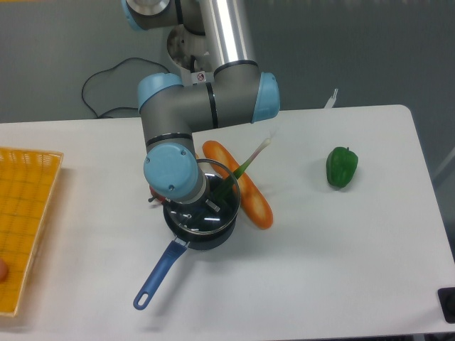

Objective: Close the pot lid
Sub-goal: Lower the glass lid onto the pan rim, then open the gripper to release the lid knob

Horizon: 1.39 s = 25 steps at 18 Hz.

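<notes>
One fixed camera stands high at the front of the desk point(341, 241), looking down and across it toward the arm's base and the grey wall behind, fairly near.

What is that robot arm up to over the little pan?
The arm is putting the pot lid onto the pot. Its end effector sits right above the lid, mostly hidden by the wrist, so the grip cannot be seen. The lid sits over the pot's mouth, apparently a little tilted. A bread loaf and a green pepper lie nearby.
</notes>
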Tool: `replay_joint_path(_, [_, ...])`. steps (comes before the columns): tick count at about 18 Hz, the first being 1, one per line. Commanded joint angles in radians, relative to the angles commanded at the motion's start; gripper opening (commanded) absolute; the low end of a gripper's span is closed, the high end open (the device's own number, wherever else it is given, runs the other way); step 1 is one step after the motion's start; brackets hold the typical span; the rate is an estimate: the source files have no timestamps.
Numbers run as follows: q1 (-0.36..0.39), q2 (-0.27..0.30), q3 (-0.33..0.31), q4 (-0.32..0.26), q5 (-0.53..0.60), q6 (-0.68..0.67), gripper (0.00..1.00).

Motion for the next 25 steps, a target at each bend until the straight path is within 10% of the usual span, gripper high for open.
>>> replay_joint_path(25, [0.002, 0.014, 0.011, -0.002, 0.003, 0.003, 0.93])
